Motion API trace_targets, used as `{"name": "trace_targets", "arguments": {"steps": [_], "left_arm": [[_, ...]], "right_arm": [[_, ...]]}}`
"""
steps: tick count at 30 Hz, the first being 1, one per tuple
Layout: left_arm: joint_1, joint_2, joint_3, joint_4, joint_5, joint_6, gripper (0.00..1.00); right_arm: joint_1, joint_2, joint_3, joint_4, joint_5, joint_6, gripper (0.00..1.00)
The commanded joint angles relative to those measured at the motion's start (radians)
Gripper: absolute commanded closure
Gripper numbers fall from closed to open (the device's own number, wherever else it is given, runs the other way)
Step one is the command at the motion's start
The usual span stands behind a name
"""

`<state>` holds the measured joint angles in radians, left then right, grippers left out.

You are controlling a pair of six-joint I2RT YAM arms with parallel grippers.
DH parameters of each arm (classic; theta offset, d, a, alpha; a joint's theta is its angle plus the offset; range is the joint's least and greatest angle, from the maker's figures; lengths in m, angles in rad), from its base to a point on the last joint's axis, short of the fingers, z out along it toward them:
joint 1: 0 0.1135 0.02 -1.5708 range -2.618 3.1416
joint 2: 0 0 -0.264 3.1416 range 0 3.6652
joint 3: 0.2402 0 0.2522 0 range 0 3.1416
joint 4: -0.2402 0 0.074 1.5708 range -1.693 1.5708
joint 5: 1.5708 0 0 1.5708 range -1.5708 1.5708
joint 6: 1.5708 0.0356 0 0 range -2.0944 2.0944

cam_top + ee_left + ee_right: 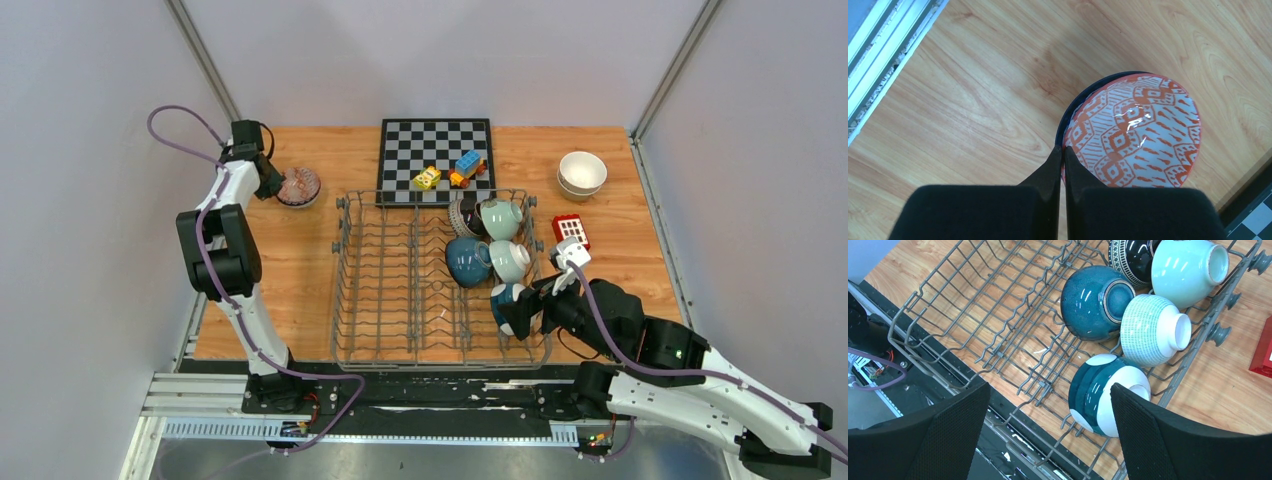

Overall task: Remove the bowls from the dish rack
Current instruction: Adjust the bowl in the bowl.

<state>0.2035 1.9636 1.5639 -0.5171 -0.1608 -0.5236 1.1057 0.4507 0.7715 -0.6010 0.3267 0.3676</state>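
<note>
The step in hand looks to be the right arm's pick of the teal-and-white bowl [1103, 395]. It lies on its side in the dish rack [948, 315], just ahead of the right gripper [1048, 390] and between its widely spread fingers, with its white foot turned toward the right-hand finger. I judge the gripper should drop straight down until both fingers bracket the bowl's body below its widest part. It should close slowly, since the glazed curve may squirt out. Then lift straight up clear of the tines before swinging away. The mesh-patterned bowl [1153, 330] sits just beyond it and the dark teal bowl [1093, 302] further ahead, so a forward overshoot could knock them. The left gripper [1063, 150] has its fingers pressed together, tips at the near rim of the orange-patterned bowl [1133, 130], which stands upright on the worktop [973, 90]. Whether they touch that rim I cannot tell.
</note>
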Motion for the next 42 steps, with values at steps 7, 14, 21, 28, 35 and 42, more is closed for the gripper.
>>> {"name": "trace_targets", "arguments": {"steps": [7, 14, 21, 28, 35, 42], "left_arm": [[0.007, -0.036, -0.056, 0.103, 0.06, -0.029, 1.0], [0.007, -0.048, -0.066, 0.119, 0.099, -0.057, 1.0], [0.007, -0.056, -0.086, 0.129, 0.116, -0.08, 1.0], [0.011, -0.077, -0.097, 0.136, 0.138, -0.105, 1.0], [0.013, -0.098, -0.085, 0.13, 0.147, -0.122, 1.0], [0.014, -0.101, -0.097, 0.131, 0.15, -0.128, 1.0]], "right_arm": [[-0.009, -0.007, 0.014, -0.015, 0.026, -0.003, 0.07], [-0.009, -0.011, 0.012, -0.014, 0.024, 0.001, 0.07], [-0.009, -0.018, 0.011, -0.014, 0.022, 0.002, 0.07], [-0.009, -0.022, 0.004, -0.015, 0.019, 0.003, 0.07], [-0.009, -0.027, 0.003, -0.015, 0.017, 0.007, 0.07], [-0.009, -0.035, -0.002, -0.016, 0.015, 0.01, 0.07]]}}
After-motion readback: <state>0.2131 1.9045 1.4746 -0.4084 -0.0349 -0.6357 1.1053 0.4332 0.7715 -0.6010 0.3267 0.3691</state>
